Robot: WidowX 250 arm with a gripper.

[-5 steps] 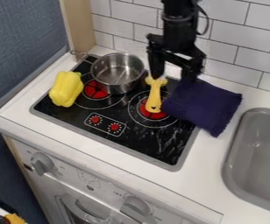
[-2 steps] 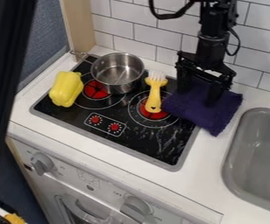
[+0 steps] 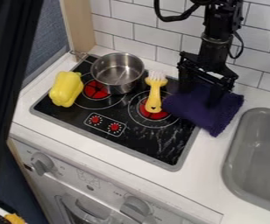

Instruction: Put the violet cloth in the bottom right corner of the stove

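- violet cloth (image 3: 190, 110) lies bunched at the stove's upper right, part of it over the right side of the stove (image 3: 146, 145) and part on the white table (image 3: 204, 177), towards the sink (image 3: 236, 151).
- the gripper (image 3: 199, 96) hangs low over the cloth's back half, its fingers set apart with purple fabric between them (whether the tips press right into it, i cannot tell).
- step in hand, as i judge it: getting a grasp on the cloth; the fingers straddle it and nothing looks pinched.
- the next move calls for the fingers to come together on a good fold, then a modest lift, enough to free the fabric from the surface.
- after that, a carry towards the near right corner of the stove, well apart from the gripper, and a release there.
- the yellow brush (image 3: 154, 97) lies just beside the cloth's left end, so a sideways drag could nudge it (lifting first seems kinder).
- the metal pot (image 3: 115, 87) and the yellow pepper (image 3: 66, 89) sit further left, out of the likely path.
- soft fabric will probably sag and trail, so its landing may be untidy.
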